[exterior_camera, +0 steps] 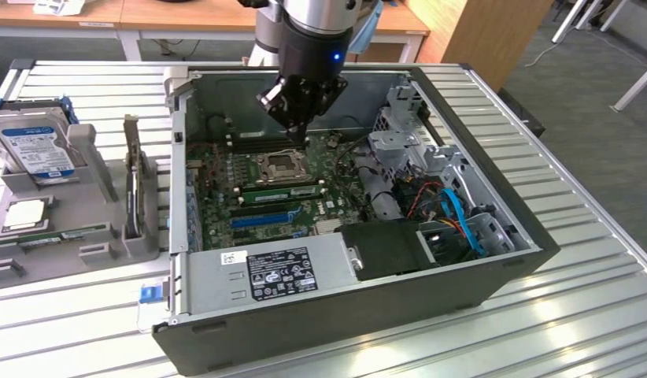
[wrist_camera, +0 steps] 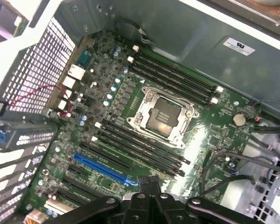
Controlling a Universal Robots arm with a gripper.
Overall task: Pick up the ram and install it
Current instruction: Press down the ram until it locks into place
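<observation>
My gripper (exterior_camera: 295,134) hangs inside the open computer case (exterior_camera: 334,323), over the near bank of black memory slots (exterior_camera: 263,142) beside the empty CPU socket (exterior_camera: 279,163). In the wrist view the gripper (wrist_camera: 149,184) is shut with nothing showing between its fingertips, and it is well above the motherboard (wrist_camera: 112,88). A thin green strip that looks like the ram (exterior_camera: 279,190) runs along the near slot bank; I cannot tell how deep it sits. In the wrist view both slot banks (wrist_camera: 172,77) look dark.
A grey fixture (exterior_camera: 103,244) on the exterior view's left holds a hard drive (exterior_camera: 31,150), a chip and a green strip (exterior_camera: 61,235). The power supply (exterior_camera: 271,272), drive cage and cables (exterior_camera: 449,213) crowd the case. A blue expansion slot (wrist_camera: 102,169) lies near the slots.
</observation>
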